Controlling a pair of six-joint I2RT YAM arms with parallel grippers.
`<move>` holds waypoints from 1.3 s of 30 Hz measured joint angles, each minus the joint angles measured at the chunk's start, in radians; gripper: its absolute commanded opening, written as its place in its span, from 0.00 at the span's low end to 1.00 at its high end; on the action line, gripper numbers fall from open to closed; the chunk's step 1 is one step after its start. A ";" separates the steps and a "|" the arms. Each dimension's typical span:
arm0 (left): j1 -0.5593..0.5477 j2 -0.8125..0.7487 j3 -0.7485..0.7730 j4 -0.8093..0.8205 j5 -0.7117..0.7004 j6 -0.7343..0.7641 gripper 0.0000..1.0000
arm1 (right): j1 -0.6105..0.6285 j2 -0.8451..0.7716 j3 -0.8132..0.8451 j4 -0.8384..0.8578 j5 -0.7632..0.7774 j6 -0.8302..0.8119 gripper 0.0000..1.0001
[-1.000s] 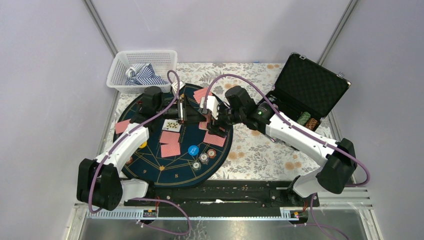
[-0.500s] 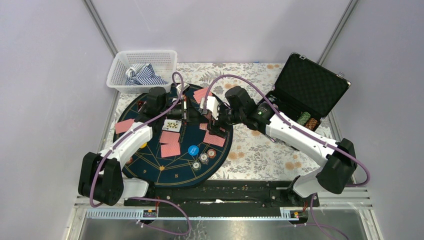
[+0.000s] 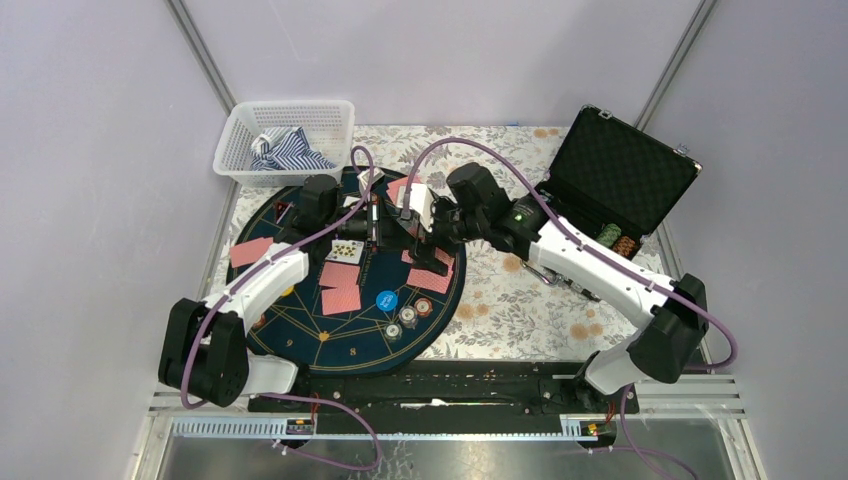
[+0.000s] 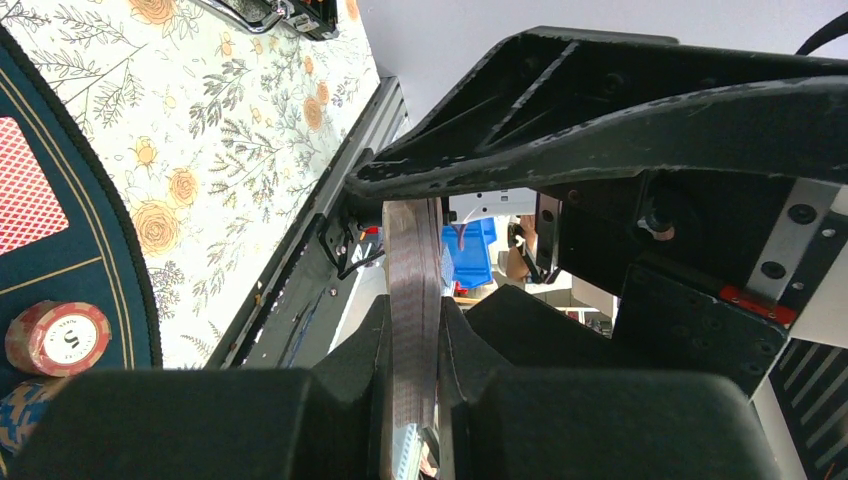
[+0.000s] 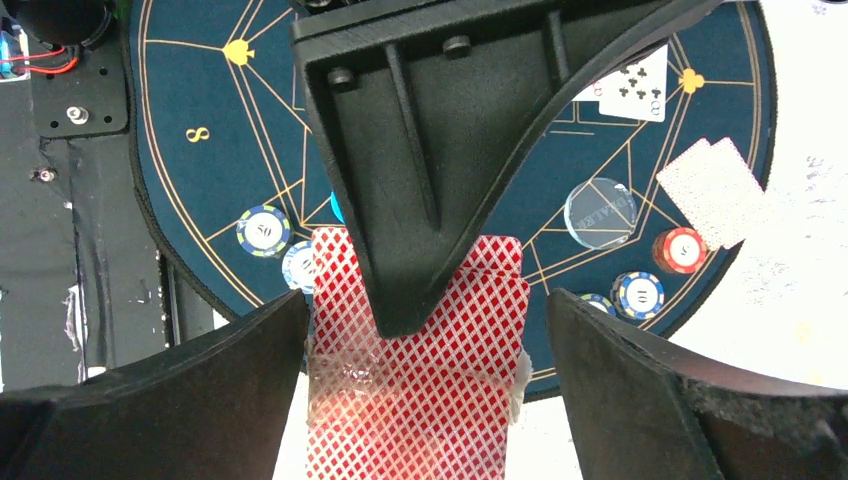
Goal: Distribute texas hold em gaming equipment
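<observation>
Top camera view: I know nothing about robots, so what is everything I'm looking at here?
Tablecloth: one, floral, covering the table.
Mat: one, dark blue with gold lines, centre.
Loose cards: about eight, red-backed, on the mat.
Face-up card: one, white, on the mat.
Chip stacks: several, mixed colours, mat's near-right edge.
Blue disc: one, blue, beside those chips.
Yellow disc: one, yellow, mat's left side.
Case: one, black, open, right; spare chips inside.
Basket: one, white, far left, holding a striped cloth.
Deck: one, red-backed, held above the mat.
Left gripper: one, black, shut on the deck.
Right gripper: one, black, open either side of the deck.
</observation>
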 measured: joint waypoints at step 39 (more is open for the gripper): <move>0.169 0.011 0.105 -0.346 -0.088 0.310 0.92 | -0.265 -0.156 -0.443 -0.023 0.022 -0.146 0.36</move>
